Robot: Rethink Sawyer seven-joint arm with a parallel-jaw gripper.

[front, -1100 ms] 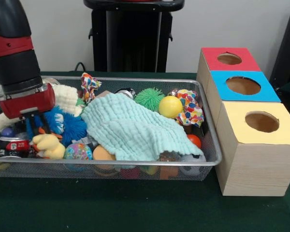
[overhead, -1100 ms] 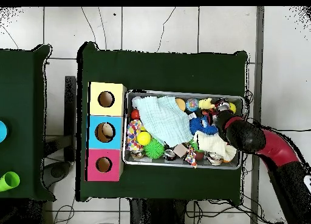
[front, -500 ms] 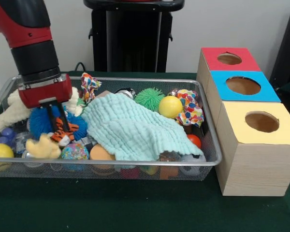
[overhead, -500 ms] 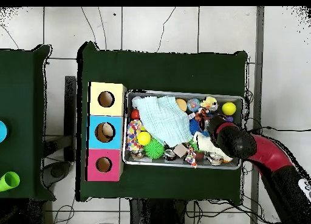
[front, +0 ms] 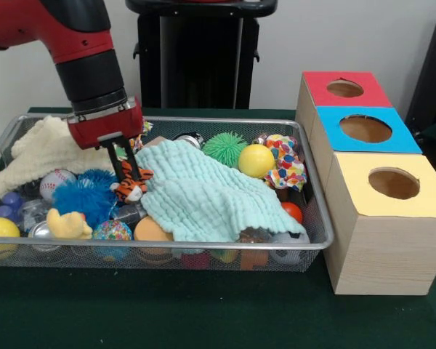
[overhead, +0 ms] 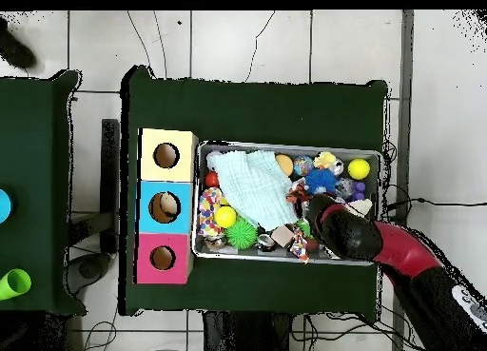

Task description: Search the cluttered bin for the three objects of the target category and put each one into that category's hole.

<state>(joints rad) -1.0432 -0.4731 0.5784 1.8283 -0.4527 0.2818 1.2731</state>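
While the gripper clenches a small tiger toy at left centre of the front view, just beside the mint cloth in the wire bin, the red arm slants down from the upper left. Seen from overhead, the tiger toy sits at the arm's tip near the bin's middle, with the arm reaching up from the lower right.

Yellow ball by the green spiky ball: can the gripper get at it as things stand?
Not yet: the gripper is already shut on the tiger toy. The yellow ball itself lies uncovered, clear of the mint cloth.
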